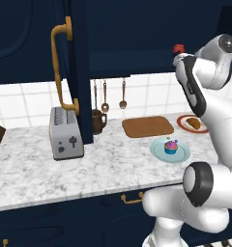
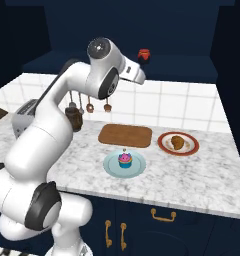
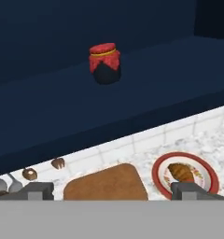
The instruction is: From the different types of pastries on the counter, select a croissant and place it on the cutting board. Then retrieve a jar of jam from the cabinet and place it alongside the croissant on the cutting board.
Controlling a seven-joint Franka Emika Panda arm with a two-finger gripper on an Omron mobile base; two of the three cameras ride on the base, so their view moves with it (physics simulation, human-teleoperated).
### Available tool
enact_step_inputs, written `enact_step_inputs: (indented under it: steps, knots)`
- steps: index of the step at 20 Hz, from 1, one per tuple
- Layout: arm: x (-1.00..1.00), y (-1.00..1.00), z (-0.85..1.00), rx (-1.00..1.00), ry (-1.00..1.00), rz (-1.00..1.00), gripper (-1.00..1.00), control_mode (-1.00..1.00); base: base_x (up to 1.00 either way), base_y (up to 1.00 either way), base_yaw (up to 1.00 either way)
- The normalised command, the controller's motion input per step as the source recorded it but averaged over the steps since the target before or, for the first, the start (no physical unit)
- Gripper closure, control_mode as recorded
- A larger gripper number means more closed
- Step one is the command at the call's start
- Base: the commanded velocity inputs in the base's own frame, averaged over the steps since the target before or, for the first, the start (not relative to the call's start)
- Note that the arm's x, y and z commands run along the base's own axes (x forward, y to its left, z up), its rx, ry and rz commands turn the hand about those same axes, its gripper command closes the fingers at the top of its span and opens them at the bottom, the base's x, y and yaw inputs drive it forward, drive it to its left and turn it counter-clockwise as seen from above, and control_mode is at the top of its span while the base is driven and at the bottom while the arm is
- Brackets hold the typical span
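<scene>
The pincer (image 3: pixel 112 191) hangs raised before the open cabinet (image 1: pixel 84 72), its fingers (image 3: pixel 39 190) spread wide and holding nothing. The jar (image 3: pixel 104 63) sits inside on the cabinet shelf, ahead of the pincer and apart from it. Down on the desk (image 2: pixel 202 175) the board (image 2: pixel 125 135) lies bare; the croissant (image 2: pixel 178 142) rests on the red-rimmed plate (image 2: pixel 164 146) to its right, the cupcake (image 2: pixel 125 160) on the blue plate (image 2: pixel 109 167) nearer.

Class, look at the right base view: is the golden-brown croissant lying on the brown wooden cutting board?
No. The golden-brown croissant lies on the red-rimmed round plate, right of the bare brown wooden cutting board.
</scene>
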Motion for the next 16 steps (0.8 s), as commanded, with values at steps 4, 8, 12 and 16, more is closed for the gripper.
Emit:
enact_step_inputs:
  steps: [4, 8, 12, 16]
  knots:
    - [-0.15, 0.0, 0.62, -0.17, -0.06, 0.21, -1.0, -1.0, 0.0, 0.0, 0.0]
    - [-0.27, -0.13, 0.74, -0.12, 0.0, 0.25, -1.0, -1.0, 0.0, 0.0, 0.0]
    - [0.12, 0.02, 0.05, -0.02, 0.29, -0.03, -1.0, -1.0, 0.0, 0.0, 0.0]
    - [0.1, -0.05, 0.21, 0.0, 0.04, -0.26, -1.0, -1.0, 0.0, 0.0, 0.0]
